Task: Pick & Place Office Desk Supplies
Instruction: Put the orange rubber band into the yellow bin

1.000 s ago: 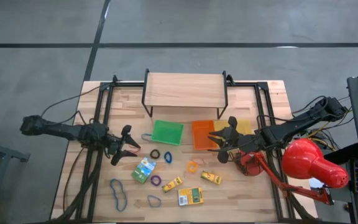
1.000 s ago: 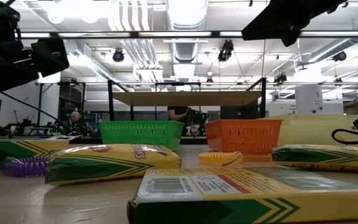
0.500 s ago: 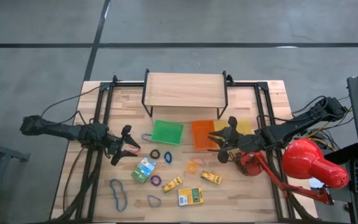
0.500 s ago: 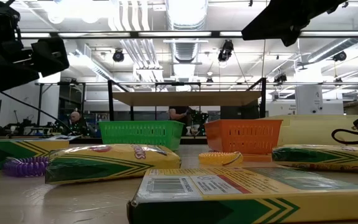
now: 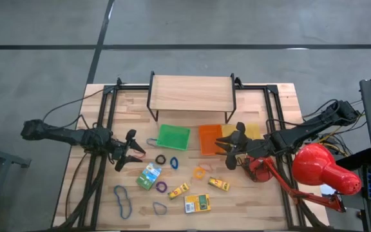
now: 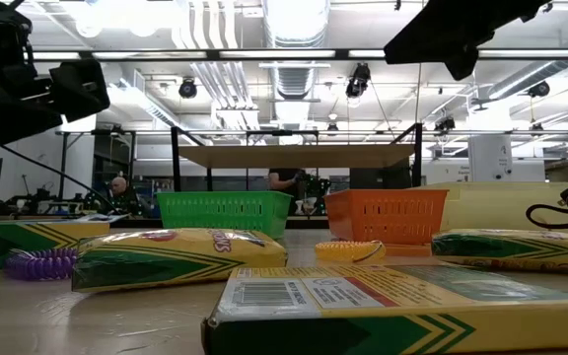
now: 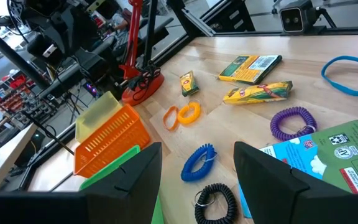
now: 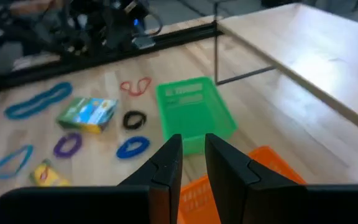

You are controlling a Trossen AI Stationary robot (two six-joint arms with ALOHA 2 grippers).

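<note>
The supplies lie scattered on the wooden table: a black coiled band and a blue coiled band just ahead of the left gripper, the green-and-blue printed cardboard box just to the right of them, and an orange coiled band and small yellow box near the right gripper. The left claw hovers released, fingers spread, nothing in it. The right claw hangs over the orange plastic tray, fingers narrowly apart and empty (apparently between picks). The step looks like choosing a target; next the right claw likely needs to descend squarely over the orange coiled band and pinch it.
</note>
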